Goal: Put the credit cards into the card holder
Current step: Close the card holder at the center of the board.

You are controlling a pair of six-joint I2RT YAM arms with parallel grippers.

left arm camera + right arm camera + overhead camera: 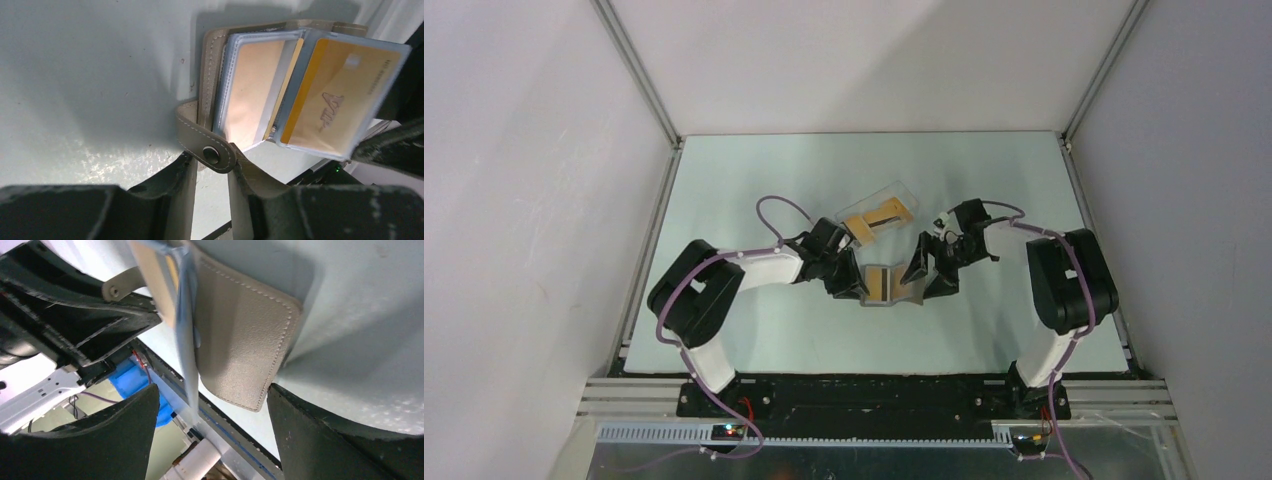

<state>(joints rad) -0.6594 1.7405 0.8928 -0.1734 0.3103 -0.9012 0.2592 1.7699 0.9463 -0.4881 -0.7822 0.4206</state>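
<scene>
the pale flat tabletop (754, 330) carries everything, and the flat grey-taupe folding card holder (882, 285) lies open at its middle, between both arms. just beyond the holder sits a clear plastic box (906, 197) with an orange-gold, dark-striped credit card (871, 222) inside. at the holder's left, the left end effector (209, 170) has its fingers drawn close with a thin gap, and the holder's taupe snap strap (212, 151) lies across their tips; whether it bites i cannot tell. at the holder's right, the right end effector (214, 390) stands wide apart, straddling the stitched outer cover without clamping it. two orange-gold cards (330, 105) already sit in clear sleeves inside the holder. the step looks like spreading the holder for the next card: pin the left side, ease the cover outward, and avoid creasing the sleeves. room is tight between the arms; in front of the holder the tabletop lies open for a swing.
</scene>
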